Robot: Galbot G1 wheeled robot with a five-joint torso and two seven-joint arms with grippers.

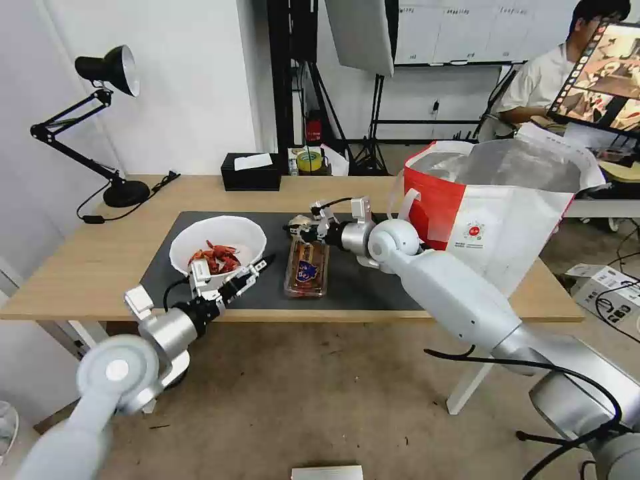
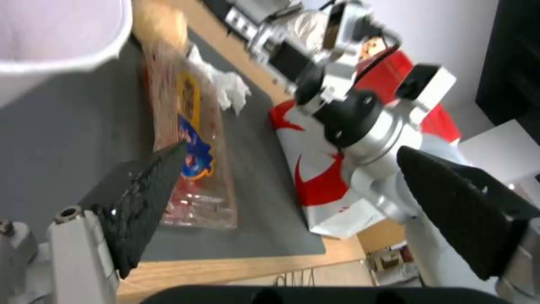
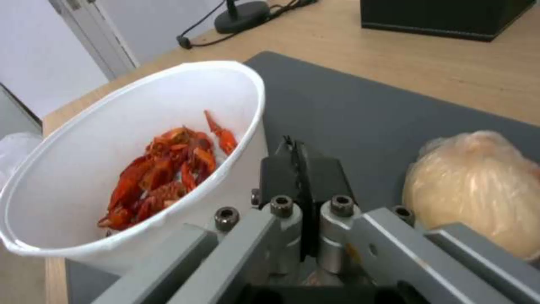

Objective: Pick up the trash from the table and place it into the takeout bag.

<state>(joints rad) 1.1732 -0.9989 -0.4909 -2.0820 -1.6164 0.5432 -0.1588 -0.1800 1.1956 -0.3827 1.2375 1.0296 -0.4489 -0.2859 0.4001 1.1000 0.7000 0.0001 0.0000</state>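
Observation:
The white bowl of red crayfish shells [image 1: 217, 245] sits at the left of the dark mat on the table [image 1: 100, 260]. My left gripper [image 1: 261, 267] hovers open between the bowl's front right and the clear clamshell tray [image 1: 307, 267], holding nothing. In the left wrist view, its fingers [image 2: 141, 198] spread wide over the tray [image 2: 191, 147], and the crumpled tissue [image 2: 228, 86] lies beyond. My right gripper [image 1: 297, 231] is shut and holds nothing, just beside the beige wrapped ball [image 3: 478, 185] and pointing toward the bowl [image 3: 112, 169]. The red-and-white takeout bag [image 1: 493, 207] stands open at the right.
A black tissue box [image 1: 250, 172] and a tape roll [image 1: 310, 160] stand at the table's far edge. A black desk lamp [image 1: 113, 133] with its cable is at the far left. A cardboard box [image 1: 603, 287] lies on the floor to the right.

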